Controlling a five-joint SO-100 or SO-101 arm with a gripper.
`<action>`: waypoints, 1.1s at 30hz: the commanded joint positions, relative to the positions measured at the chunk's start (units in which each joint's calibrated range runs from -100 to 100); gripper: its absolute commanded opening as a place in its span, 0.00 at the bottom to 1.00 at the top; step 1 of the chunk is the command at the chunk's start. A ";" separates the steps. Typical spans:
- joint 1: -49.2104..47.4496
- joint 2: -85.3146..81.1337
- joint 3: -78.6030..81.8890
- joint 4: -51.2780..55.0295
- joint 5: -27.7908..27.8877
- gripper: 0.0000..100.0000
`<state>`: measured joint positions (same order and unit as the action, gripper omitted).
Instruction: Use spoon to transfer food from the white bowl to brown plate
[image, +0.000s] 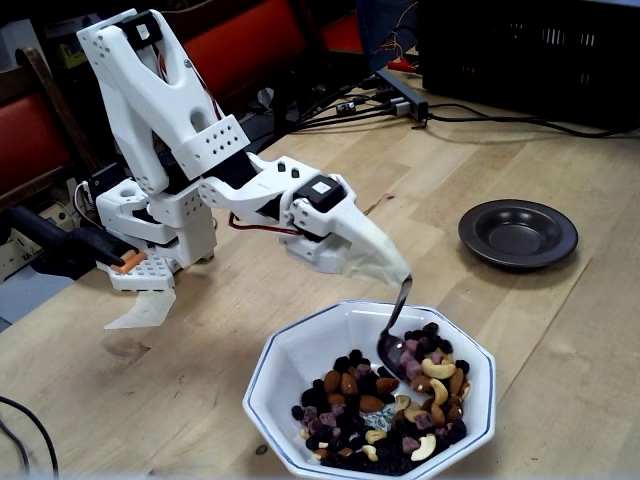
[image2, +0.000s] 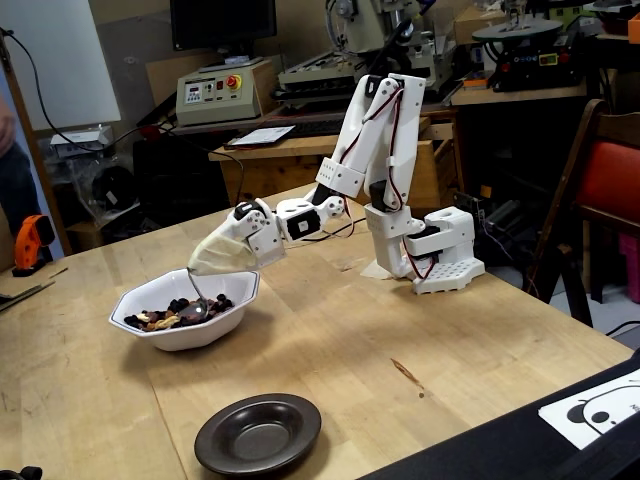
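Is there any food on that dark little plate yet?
No, the brown plate is bare, and all the food lies in the white bowl.

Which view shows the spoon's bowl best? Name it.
The fixed view close behind the arm: the spoon shows its shiny bowl dipped among the food. The fixed view across the table shows it smaller, among the food.

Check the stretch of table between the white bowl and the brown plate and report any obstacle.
Nothing visible stands between the white bowl and the brown plate; only bare wooden table lies there in both fixed views.
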<state>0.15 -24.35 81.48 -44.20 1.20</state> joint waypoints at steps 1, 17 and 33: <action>-0.96 -0.86 -0.42 -4.89 -0.15 0.02; -0.89 -0.86 -1.04 -10.98 -0.15 0.02; -0.96 -4.62 -1.22 -10.98 -3.96 0.02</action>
<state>-0.29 -24.35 81.57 -53.67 -2.08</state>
